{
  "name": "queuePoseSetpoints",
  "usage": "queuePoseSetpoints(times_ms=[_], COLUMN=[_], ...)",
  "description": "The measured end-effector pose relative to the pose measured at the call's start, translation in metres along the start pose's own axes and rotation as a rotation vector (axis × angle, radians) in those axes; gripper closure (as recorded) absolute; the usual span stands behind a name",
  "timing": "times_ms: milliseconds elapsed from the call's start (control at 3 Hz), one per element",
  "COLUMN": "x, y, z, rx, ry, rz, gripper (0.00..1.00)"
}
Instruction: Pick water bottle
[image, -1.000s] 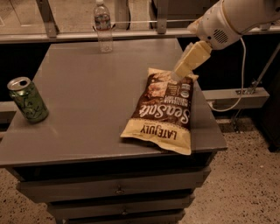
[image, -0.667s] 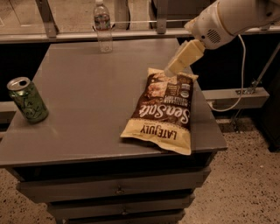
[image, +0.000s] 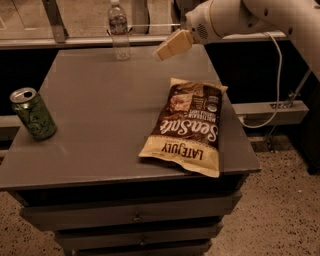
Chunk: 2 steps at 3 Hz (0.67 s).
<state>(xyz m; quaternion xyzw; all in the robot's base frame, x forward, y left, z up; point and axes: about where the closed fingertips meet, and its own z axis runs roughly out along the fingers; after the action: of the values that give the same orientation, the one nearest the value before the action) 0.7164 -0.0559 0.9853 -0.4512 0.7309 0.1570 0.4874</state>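
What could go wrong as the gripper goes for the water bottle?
The water bottle stands upright at the table's far edge; a nudge from the gripper, hovering beside it, might topple it or push it off. The chip bag lies nearby; a low swing could snag it.

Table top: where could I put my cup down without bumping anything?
The widest bare stretch of the table lies between the green can at the left edge and the chip bag on the right. The back edge is tighter: the gripper hovers there, right of the water bottle.
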Motion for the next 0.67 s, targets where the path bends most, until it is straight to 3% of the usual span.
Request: queuePoseSetpoints(times_ms=[667], x=[-0.028], y=[-0.021], z=[0.081], rx=[0.09], ry=[-0.138], rz=[0.051], gripper=[0.0])
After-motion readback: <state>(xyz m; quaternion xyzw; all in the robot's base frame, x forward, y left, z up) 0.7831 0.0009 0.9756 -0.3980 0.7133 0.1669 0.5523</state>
